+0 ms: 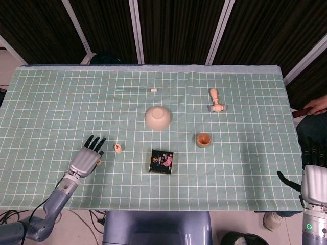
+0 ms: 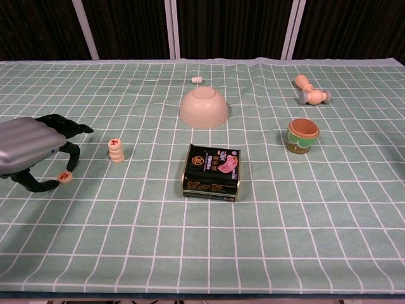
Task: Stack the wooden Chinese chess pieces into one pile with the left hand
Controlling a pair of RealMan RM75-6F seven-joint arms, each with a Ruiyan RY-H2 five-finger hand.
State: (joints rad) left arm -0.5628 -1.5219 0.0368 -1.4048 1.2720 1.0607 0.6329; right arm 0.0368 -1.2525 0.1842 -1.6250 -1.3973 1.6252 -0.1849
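Note:
A short pile of wooden chess pieces (image 1: 118,148) (image 2: 116,151) with a red character on top stands on the green checked cloth, left of centre. One loose piece (image 1: 98,162) (image 2: 64,177) lies flat on the cloth to its left. My left hand (image 1: 87,159) (image 2: 30,151) hovers low over that loose piece, with its dark fingers arched and spread. The thumb tip lies at the piece's left edge and a finger hangs just above it, and the piece still rests on the cloth. My right hand (image 1: 312,178) hangs off the table's near right corner, with fingers apart and nothing in it.
An upturned beige bowl (image 1: 158,117) (image 2: 203,107) sits mid-table. In front of it lies a black tin (image 1: 161,161) (image 2: 212,171). A small cup (image 1: 203,139) (image 2: 302,135) and a wooden pestle-like toy (image 1: 216,100) (image 2: 310,90) are to the right. A thin rod (image 1: 135,90) lies at the back.

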